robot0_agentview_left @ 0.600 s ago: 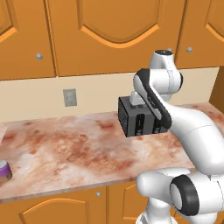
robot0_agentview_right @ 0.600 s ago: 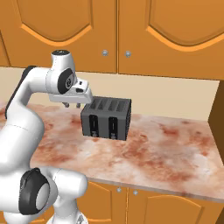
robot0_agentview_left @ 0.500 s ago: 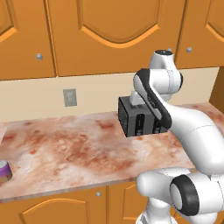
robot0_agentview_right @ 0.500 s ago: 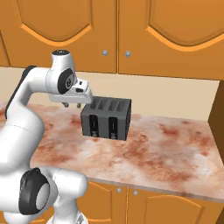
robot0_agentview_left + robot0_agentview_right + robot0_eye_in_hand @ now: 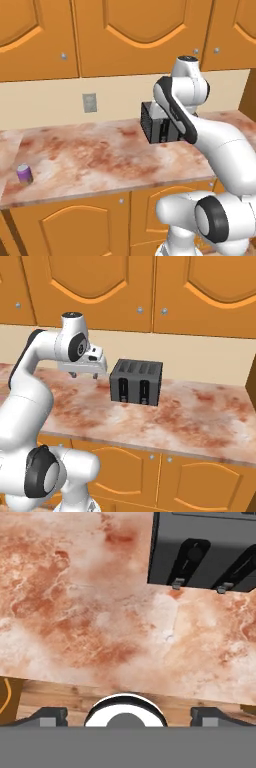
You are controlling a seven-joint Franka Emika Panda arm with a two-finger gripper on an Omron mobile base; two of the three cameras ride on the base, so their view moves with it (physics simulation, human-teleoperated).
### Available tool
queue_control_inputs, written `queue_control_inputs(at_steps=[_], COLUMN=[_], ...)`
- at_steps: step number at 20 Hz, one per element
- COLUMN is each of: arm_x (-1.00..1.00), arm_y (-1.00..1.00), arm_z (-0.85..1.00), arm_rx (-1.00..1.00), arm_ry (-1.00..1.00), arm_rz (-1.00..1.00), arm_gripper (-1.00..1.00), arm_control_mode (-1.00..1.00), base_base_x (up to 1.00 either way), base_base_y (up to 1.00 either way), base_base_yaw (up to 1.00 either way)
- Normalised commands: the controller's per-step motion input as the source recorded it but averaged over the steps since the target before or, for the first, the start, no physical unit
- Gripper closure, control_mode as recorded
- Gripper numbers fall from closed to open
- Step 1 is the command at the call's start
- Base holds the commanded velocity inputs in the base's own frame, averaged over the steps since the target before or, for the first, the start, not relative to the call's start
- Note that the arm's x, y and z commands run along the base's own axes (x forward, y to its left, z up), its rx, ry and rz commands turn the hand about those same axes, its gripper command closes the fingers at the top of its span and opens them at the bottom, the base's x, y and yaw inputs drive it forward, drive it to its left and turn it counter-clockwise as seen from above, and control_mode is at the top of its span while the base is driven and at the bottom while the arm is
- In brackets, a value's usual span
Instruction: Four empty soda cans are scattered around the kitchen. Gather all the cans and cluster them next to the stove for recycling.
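A small purple soda can [image 5: 24, 174] stands upright near the left end of the reddish marble counter [image 5: 95, 155], close to its front edge. My gripper [image 5: 85, 375] hangs open above the counter [image 5: 195, 416], just left of the black toaster [image 5: 136, 383], far from the can and with nothing between its fingers. The hand view looks down on the counter [image 5: 90, 612], with the open gripper [image 5: 128, 713] over its front edge. The toaster [image 5: 205, 549] sits at the upper right there. The stove is out of view.
Orange wall cabinets [image 5: 135, 35] hang above the counter, and a wall outlet [image 5: 90, 102] is set in the backsplash. The toaster [image 5: 159, 129] stands behind my arm. Base cabinet doors [image 5: 200, 481] run below the counter edge.
The whole scene has shifted to the right in both base views, so the camera moved. The purple can now shows fully at the left. The gripper stays open.
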Motion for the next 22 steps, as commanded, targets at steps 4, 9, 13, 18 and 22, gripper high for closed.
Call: queue_control_inputs(at_steps=[4, 9, 13, 18, 22], arm_x=[0.00, 0.00, 0.00, 0.00, 0.00], arm_y=[0.00, 0.00, 0.00, 0.00, 0.00], arm_z=[0.00, 0.00, 0.00, 0.00, 0.00], arm_rx=[0.00, 0.00, 0.00, 0.00, 0.00], arm_ry=[0.00, 0.00, 0.00, 0.00, 0.00], arm_rz=[0.00, 0.00, 0.00, 0.00, 0.00], arm_gripper=[-1.00, -1.00, -1.00, -1.00, -1.00], arm_control_mode=[1.00, 1.00, 1.00, 1.00, 1.00], base_base_x=[-0.53, 0.04, 0.12, 0.18, 0.22], base_base_y=[0.65, 0.61, 0.43, 0.23, 0.24], base_base_yaw=[0.06, 0.25, 0.36, 0.41, 0.39])
